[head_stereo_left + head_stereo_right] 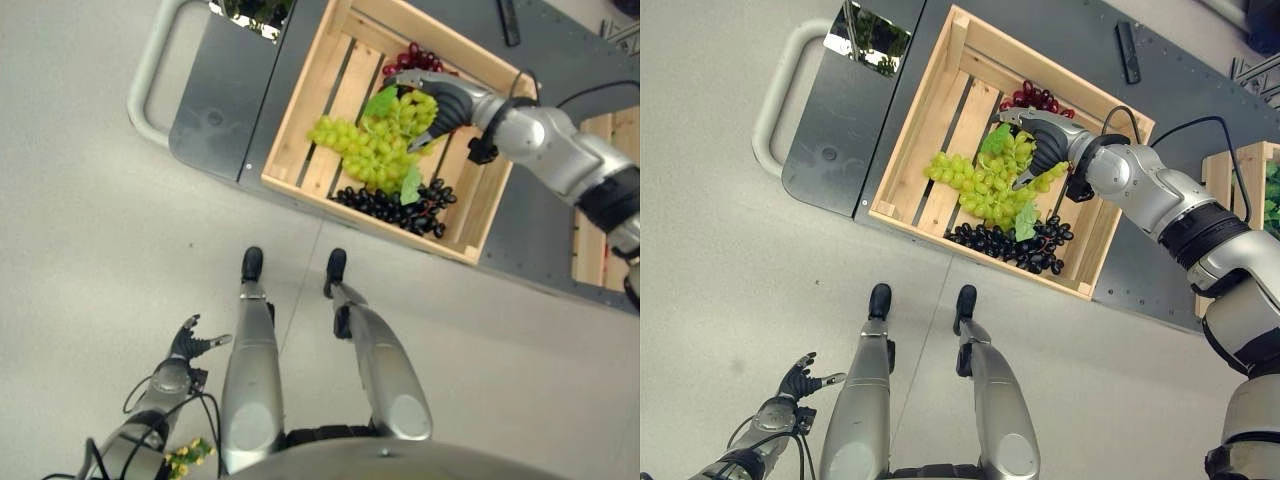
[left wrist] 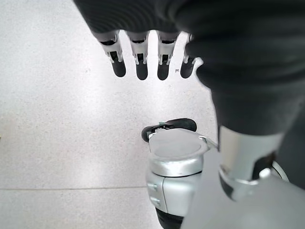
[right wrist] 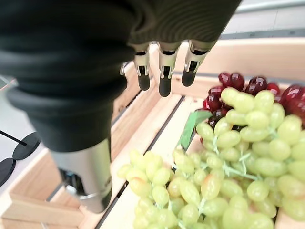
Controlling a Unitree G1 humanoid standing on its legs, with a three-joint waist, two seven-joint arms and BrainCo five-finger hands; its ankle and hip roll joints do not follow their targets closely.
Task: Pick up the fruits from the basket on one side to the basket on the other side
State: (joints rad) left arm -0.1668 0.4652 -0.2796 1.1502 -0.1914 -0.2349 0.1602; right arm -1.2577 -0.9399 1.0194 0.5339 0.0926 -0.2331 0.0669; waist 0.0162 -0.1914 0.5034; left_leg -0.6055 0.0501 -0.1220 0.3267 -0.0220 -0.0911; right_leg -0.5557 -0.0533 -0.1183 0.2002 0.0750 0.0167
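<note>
A wooden crate (image 1: 300, 95) on a grey cart holds a big bunch of green grapes (image 1: 365, 145), red grapes (image 1: 415, 58) at its far side and black grapes (image 1: 400, 205) at its near side. My right hand (image 1: 1045, 145) is inside the crate, over the far right part of the green bunch. In the right wrist view its fingers (image 3: 164, 76) are straight and hold nothing, with the green grapes (image 3: 228, 157) and red grapes (image 3: 233, 83) just past them. My left hand (image 1: 190, 345) hangs low at the lower left, open, above the floor.
The grey cart (image 1: 215, 100) has a pale tube handle (image 1: 150, 70) on its left end. A second wooden crate (image 1: 1240, 170) stands at the right edge, with something green in it. A black bar (image 1: 508, 22) lies on the cart's far side.
</note>
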